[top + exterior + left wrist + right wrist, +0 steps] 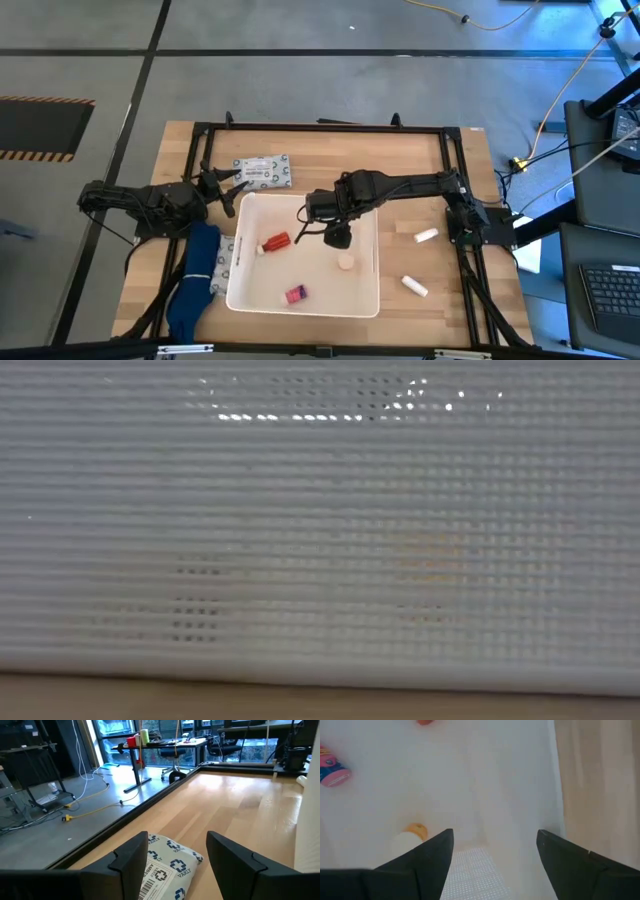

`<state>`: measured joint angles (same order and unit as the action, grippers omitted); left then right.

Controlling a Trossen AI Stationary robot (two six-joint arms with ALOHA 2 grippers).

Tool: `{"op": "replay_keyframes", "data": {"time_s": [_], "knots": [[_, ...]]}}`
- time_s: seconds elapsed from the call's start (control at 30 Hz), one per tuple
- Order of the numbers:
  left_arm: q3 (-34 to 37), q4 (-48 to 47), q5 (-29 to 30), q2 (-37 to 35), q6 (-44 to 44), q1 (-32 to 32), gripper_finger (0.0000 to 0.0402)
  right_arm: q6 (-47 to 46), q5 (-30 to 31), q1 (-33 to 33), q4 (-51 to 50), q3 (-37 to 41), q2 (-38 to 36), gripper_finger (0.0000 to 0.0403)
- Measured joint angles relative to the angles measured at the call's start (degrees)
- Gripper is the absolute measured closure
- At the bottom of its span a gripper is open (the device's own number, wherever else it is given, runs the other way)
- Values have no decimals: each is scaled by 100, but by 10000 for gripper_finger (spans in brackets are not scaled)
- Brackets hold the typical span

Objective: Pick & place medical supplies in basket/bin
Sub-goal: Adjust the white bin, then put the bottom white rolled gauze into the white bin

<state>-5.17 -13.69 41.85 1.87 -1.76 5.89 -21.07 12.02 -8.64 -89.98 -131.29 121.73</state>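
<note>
Your left gripper [175, 865] is nearer the patterned packet [167, 867]: it lies on the table just ahead of the spread jaws, long axis running away from them. Your right gripper [492, 852] hangs open, empty, over the white tub [245, 285].

High view straight down; low view pressed against bin [320, 540] wall — right wrist view shares bin interior.

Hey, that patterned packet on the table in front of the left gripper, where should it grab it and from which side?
Probably from above, across the packet's narrow width near its middle: it lies flat and soft, and the open left gripper already faces it.
</note>
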Motion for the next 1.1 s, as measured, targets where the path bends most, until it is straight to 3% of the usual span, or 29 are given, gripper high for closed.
{"op": "replay_keyframes", "data": {"time_s": [0.37, 0.5, 0.67, 0.97, 1.1], "knots": [[0, 0, 2, 0, 2, 0, 203, 94, 59, 179, -16, -25, 0, 116], [0, -1, 3, 0, 2, 0, 203, 61, -113, 50, 46, -382, -5, 116], [0, -1, 4, 2, 2, 0, 203, -287, -604, -154, 262, -356, -381, 116], [0, 0, 4, 2, 2, 0, 203, -2286, -547, -834, 1, -278, -1597, 116], [0, 0, 6, 2, 2, 0, 203, -2233, -254, -1346, 14, -9, -2071, 116]]}}
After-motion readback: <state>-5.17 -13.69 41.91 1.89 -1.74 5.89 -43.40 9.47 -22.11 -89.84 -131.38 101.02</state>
